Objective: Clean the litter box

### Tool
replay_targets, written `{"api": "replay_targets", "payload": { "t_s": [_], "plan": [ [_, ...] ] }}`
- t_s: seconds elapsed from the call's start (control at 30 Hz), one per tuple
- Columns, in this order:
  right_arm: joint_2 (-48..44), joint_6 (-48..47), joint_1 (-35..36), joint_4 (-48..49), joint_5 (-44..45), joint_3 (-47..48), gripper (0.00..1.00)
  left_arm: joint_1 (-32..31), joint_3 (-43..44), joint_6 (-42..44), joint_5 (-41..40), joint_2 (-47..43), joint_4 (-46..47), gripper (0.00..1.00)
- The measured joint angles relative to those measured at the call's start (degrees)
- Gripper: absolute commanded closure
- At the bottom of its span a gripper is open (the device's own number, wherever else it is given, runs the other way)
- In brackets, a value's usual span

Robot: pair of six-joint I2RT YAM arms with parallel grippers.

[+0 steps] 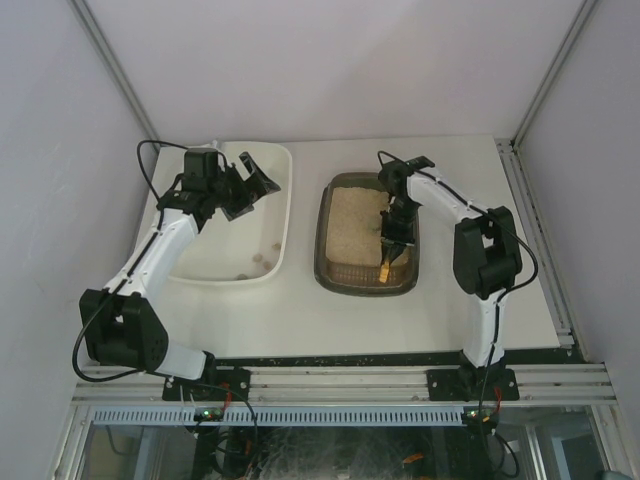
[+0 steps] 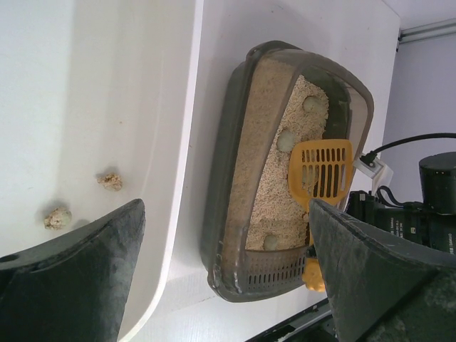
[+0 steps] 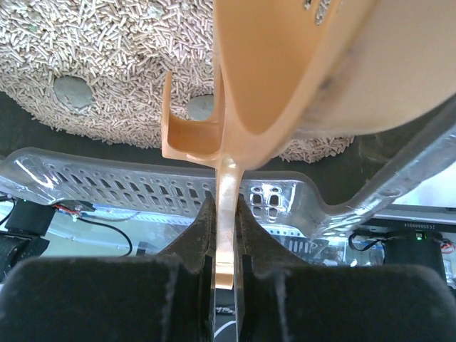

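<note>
While the right claw (image 3: 226,214) is clamped tight on the thin handle of a yellow-orange slotted plastic scoop (image 2: 322,169), the left claw (image 2: 226,214) hangs with its fingers wide apart, holding nothing. The left claw (image 1: 250,185) is over the far end of the large cream-white rectangular plastic tub (image 1: 283,200), on the left half of the white bench (image 1: 400,320).

The litter box (image 1: 345,275), a dark olive-brown shallow plastic tray with rounded corners, sits flat on the bench just right of the tub. There is a strip of bare bench between them and they are not touching. It is in front of the right arm, and its perforated near rim (image 3: 128,187) faces the arm bases. Beige pellet litter (image 3: 107,43) covers most of the floor.

The scoop head is over the litter on the box's right side, with the handle pointing to the perforated end. The right claw (image 1: 392,240) is above the box interior. Whether the scoop's edge touches the litter, cannot tell.

Three round grey-green lumps show in the litter in the left wrist view: (image 2: 311,104), (image 2: 285,140) and (image 2: 269,242). Two show in the right wrist view, one of them (image 3: 201,107) just beside the scoop.

In the tub there are four sandy clumps, (image 2: 110,181) and (image 2: 57,217), lying apart on its floor towards the near end.
</note>
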Motion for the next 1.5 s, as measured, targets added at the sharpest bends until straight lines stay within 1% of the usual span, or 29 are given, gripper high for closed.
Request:
{"api": "replay_targets", "payload": {
  "t_s": [0.23, 0.6, 0.73, 0.83, 1.17, 1.5],
  "plan": [
    [-0.1, -1.0, -0.7, 0.1, -0.7, 0.2, 1.0, 0.0, 0.0, 0.0, 0.4, 0.4, 0.0, 0.0],
    [7.8, -1.2, 0.5, 0.6, -2.7, 10.4, 1.0, 0.0, 0.0, 0.0, 0.4, 0.6, 0.0, 0.0],
    [8.4, -1.4, 0.5, 2.0, -4.9, 11.1, 1.0, 0.0, 0.0, 0.0, 0.4, 1.2, 0.0, 0.0],
    [8.4, -1.9, 0.5, 6.3, -7.9, 9.1, 1.0, -0.2, 0.0, 0.0, 0.4, 1.8, 0.0, 0.0],
    [3.2, -3.2, -0.2, 24.2, -18.7, -4.3, 1.0, -0.6, 0.0, 0.1, 0.0, 2.3, 0.0, 0.0],
    [-1.6, -1.2, -0.6, 38.5, -23.4, -14.4, 1.0, -0.8, 0.0, 0.7, -0.2, 2.9, 0.0, 0.0]
  ]
}}
